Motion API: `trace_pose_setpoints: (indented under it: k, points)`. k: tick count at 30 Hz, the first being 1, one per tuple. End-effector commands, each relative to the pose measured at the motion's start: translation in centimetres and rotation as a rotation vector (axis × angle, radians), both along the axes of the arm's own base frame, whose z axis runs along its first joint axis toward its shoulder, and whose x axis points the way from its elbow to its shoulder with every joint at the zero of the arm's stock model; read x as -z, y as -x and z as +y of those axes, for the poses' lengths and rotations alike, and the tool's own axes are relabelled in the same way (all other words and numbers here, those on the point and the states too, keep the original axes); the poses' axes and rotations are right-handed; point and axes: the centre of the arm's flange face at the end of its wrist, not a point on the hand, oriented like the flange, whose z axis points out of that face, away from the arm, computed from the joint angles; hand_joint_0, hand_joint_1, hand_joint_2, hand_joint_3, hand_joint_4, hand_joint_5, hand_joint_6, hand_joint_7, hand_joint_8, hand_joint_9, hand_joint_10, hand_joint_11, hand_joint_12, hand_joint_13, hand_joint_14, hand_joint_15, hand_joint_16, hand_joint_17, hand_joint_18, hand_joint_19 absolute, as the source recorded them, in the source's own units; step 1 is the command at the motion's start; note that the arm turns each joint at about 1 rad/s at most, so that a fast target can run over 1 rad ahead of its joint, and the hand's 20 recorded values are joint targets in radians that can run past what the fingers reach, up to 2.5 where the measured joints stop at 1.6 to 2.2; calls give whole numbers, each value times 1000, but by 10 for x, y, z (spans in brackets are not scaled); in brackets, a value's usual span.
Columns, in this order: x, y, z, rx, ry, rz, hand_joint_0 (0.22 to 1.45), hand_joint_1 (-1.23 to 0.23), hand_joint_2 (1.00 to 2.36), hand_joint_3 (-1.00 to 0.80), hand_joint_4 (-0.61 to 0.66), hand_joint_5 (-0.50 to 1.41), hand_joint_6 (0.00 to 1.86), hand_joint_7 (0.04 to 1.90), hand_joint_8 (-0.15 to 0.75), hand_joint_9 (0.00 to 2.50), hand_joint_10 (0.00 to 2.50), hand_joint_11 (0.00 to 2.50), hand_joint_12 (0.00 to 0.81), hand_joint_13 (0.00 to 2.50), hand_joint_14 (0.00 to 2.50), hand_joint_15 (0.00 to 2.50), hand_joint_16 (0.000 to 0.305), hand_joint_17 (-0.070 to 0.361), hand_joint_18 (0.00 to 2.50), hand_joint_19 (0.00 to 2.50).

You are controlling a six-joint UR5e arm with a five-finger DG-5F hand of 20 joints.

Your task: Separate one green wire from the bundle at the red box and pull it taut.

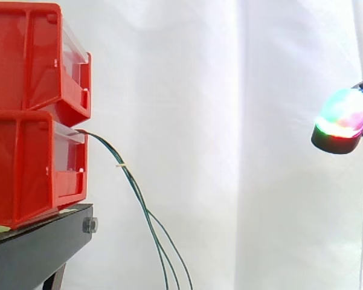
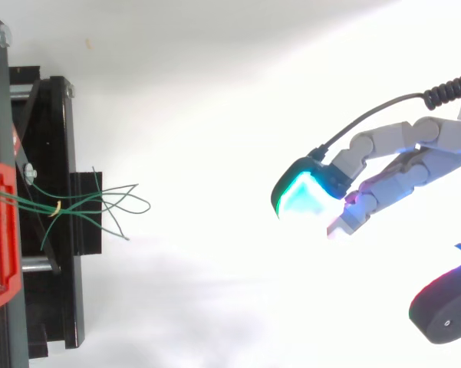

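Two red bins (image 1: 30,60): stacked one atop the other at far left of side view.
One black stand (image 1: 42,248): beneath the lower bin, carrying the stack.
One bundle of green wires (image 1: 140,202): leaving the top front edge of the lower bin, drooping down and to the right, slack. Three strands countable at the bottom edge of side view. From above, splayed into loose loops and stray ends just past the stand.
One tie (image 1: 120,164): small and pale, wrapped round the bundle close to the bin.
One hand (image 2: 391,165): at the right side of both views, well apart from the wires, touching nothing.
Fingers: reaching toward the bins, nearly straight with only a gentle bend, spread apart, nothing between them.
Leading fingertip pad (image 2: 311,195): glowing green and cyan from above; green, cyan and red from the side, about level with the seam between the bins.
One white curtain (image 1: 229,121): plain backdrop behind everything.
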Motion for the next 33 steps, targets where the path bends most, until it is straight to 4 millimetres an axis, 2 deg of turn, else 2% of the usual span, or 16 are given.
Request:
trace_pose_setpoints:
  k: [1, 20, 23, 25, 28, 33]
  points:
    - [0, 0, 1, -1, 0, 0, 601, -642, 1000, -500, 210, -204, 502, 659, 245, 764, 12, 293, 333, 706, 13, 325, 49, 110, 575, 515]
    - [5, 1, 1, -10, 68, 23, 591, -618, 1000, -500, 215, -202, 502, 652, 245, 737, 10, 250, 337, 700, 14, 322, 49, 110, 573, 515]
    - [18, 4, 4, -18, 66, 17, 591, -619, 1000, -500, 213, -203, 502, 656, 244, 724, 10, 241, 336, 697, 12, 311, 48, 108, 564, 488]
    - [30, 4, 7, -19, 60, -18, 592, -623, 1000, -500, 211, -203, 501, 648, 252, 715, 8, 210, 300, 667, 10, 260, 36, 82, 498, 326]
    - [38, 4, 8, 5, 57, -55, 595, -630, 1000, -500, 212, -204, 501, 638, 259, 692, 7, 170, 249, 622, 7, 195, 28, 64, 472, 125]
    - [53, 6, 8, 73, 70, -65, 597, -643, 1000, -500, 213, -205, 501, 633, 261, 667, 6, 137, 219, 544, 4, 120, 22, 51, 398, 0]
